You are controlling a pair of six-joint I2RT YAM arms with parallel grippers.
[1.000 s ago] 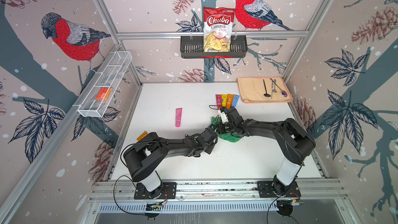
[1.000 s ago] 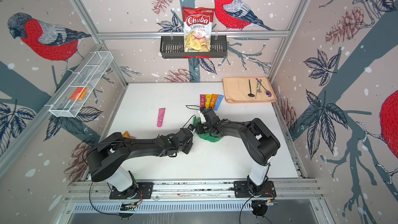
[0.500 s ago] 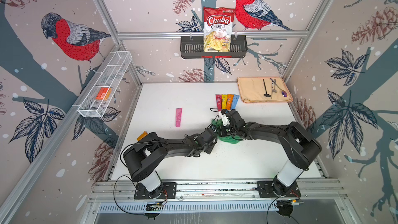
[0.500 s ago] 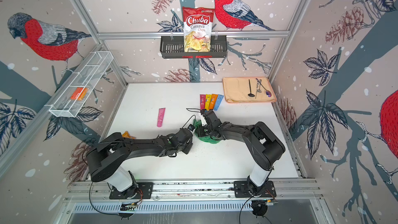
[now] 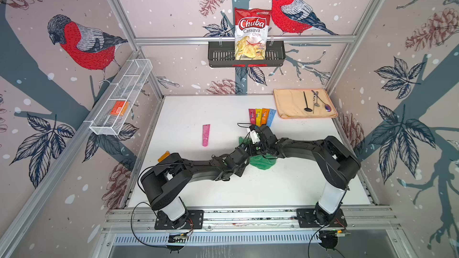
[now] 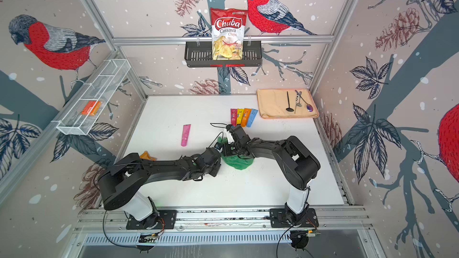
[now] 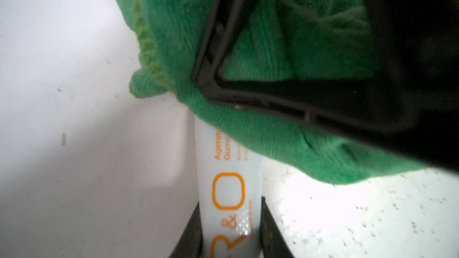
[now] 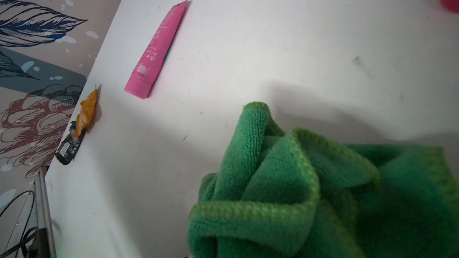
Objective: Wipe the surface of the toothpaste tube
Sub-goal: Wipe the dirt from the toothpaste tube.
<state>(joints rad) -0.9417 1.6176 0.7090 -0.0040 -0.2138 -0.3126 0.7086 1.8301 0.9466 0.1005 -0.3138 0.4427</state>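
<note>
White table point(image 5: 223, 189) fills the frame's centre, where the left gripper point(image 7: 231, 234) pinches the toothpaste tube point(image 7: 228, 170) between narrow jaws; the right gripper point(image 5: 258, 146), clamped on a green cloth point(image 7: 248, 132), drapes it over the tube. Hard rubbing could pull the tube loose.

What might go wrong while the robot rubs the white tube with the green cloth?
The toothpaste tube sticks out from the left pincer, so hard rubbing might bend it or tug it loose. The bunched green cloth may snag on the tube. The colourful sachets lie close to the right arm and might get bumped.
</note>
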